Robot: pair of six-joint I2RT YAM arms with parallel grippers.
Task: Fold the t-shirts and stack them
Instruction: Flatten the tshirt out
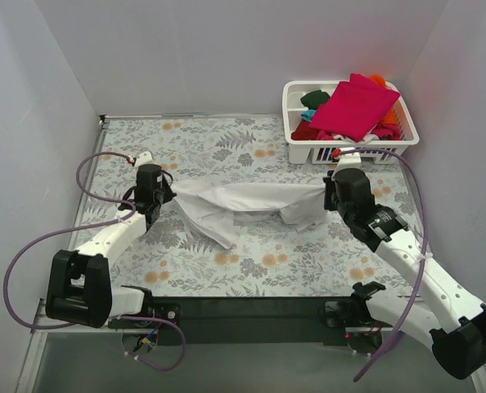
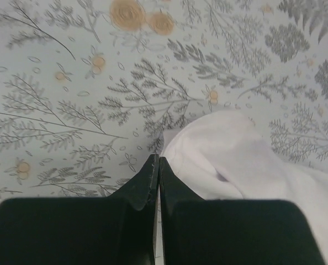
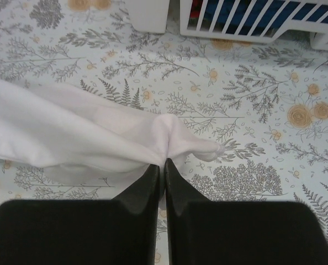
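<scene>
A large white t-shirt (image 1: 243, 203) hangs stretched between my two grippers over the middle of the floral table, with a loose fold sagging toward the front. My left gripper (image 1: 168, 195) is shut on the shirt's left end; in the left wrist view its jaws (image 2: 157, 161) are closed with white cloth (image 2: 230, 163) bunched to their right. My right gripper (image 1: 328, 195) is shut on the right end; in the right wrist view its jaws (image 3: 164, 163) pinch a gathered fold of the shirt (image 3: 70, 132). Magenta (image 1: 353, 106), dark green (image 1: 315, 98), red (image 1: 307, 131) and orange (image 1: 378, 79) shirts lie piled in the basket.
The white slatted basket (image 1: 390, 145) stands at the back right, just behind my right gripper; its wall shows at the top of the right wrist view (image 3: 252, 22). Grey walls close in the table on the left, back and right.
</scene>
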